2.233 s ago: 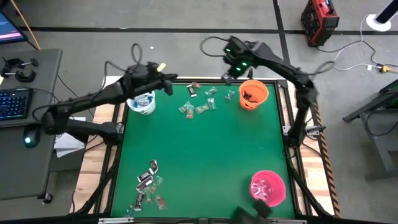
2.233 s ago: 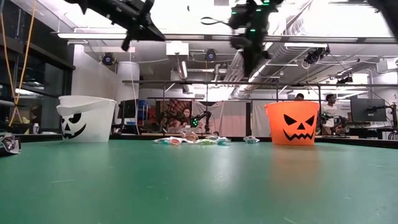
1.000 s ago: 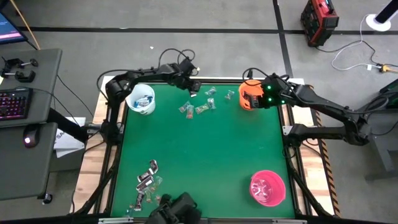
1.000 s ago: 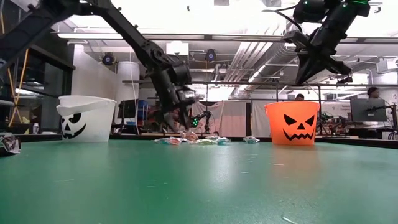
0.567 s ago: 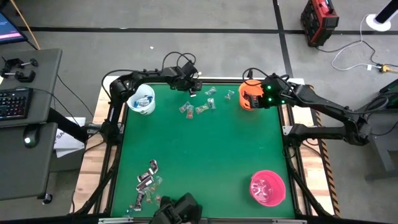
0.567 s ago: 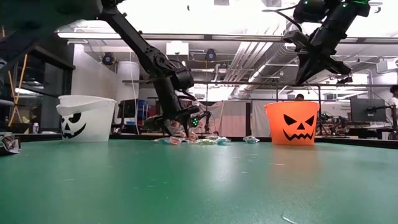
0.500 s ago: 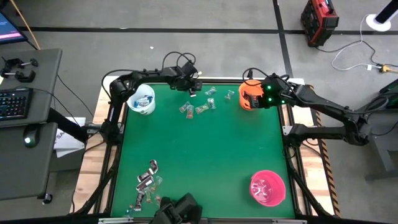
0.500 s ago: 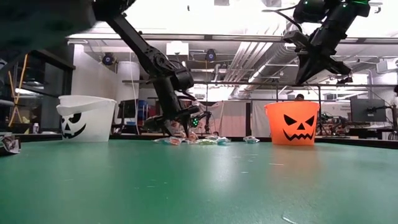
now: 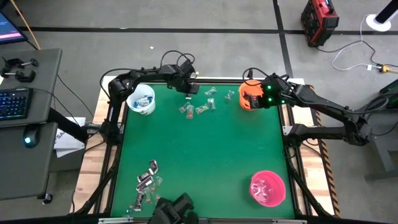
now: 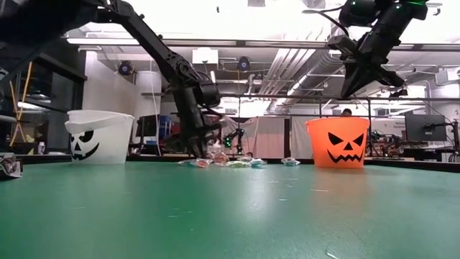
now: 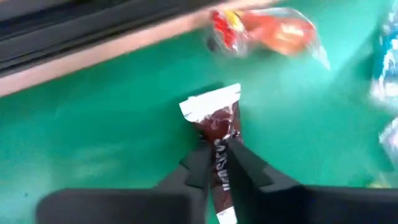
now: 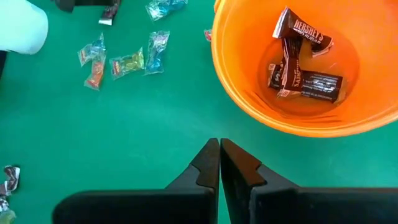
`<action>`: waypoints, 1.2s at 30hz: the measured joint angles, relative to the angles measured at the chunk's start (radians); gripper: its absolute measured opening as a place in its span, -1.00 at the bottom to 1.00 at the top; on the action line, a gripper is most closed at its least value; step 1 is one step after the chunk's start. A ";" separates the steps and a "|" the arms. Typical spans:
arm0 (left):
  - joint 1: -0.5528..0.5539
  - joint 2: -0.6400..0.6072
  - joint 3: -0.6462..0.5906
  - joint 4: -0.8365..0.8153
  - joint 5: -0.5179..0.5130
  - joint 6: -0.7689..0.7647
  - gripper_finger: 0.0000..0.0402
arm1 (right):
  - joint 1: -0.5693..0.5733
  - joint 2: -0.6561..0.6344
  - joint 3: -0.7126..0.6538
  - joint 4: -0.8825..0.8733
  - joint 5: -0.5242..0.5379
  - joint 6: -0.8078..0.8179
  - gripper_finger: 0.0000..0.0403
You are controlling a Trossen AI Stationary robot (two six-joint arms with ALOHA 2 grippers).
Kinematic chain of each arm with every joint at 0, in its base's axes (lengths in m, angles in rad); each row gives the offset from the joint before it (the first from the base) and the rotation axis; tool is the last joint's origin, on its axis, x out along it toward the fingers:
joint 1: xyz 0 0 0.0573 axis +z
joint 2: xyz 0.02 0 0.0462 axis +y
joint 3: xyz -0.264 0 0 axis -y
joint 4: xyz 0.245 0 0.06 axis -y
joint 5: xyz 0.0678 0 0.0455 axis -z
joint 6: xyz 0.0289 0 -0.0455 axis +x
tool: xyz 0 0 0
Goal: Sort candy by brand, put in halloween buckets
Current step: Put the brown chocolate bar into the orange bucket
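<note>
My left gripper [image 11: 219, 146] [image 9: 188, 90] is down by the table's far edge, among the scattered candy [image 9: 202, 102], and is shut on a dark brown wrapped candy [image 11: 216, 124]. My right gripper [image 12: 219, 155] is shut and holds nothing. It hovers beside the near rim of the orange bucket [image 9: 252, 95], which holds several dark brown candies [image 12: 301, 68]. The white bucket [image 9: 142, 99] stands at the far left and the pink bucket [image 9: 267, 188] at the near right. A second heap of candy [image 9: 148, 183] lies near the left front corner. My left gripper pinches the dark brown candy about its middle [image 11: 217, 134] between the two fingers, slanting down from above. The candy lies along the fingers, and its white crimped end [image 11: 208, 107] sticks out past the fingertips. Whether it is clear of the table I cannot tell.
A red-orange clear-wrapped candy [image 11: 267, 28] lies just beyond the held one, with blue ones to the side. A dark object [image 9: 174, 208] sits at the table's near edge. The middle of the green table [image 9: 205, 149] is bare. People show in the room behind.
My left gripper came down to the far-edge candy with its fingers spread, then shut on the brown candy. It turned more upright and shifted slightly toward the table's right.
</note>
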 joint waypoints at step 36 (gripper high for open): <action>-0.286 -0.146 0.114 0.664 0.033 0.119 -1.00 | -0.001 -0.003 0.145 0.749 -0.183 -0.036 -0.97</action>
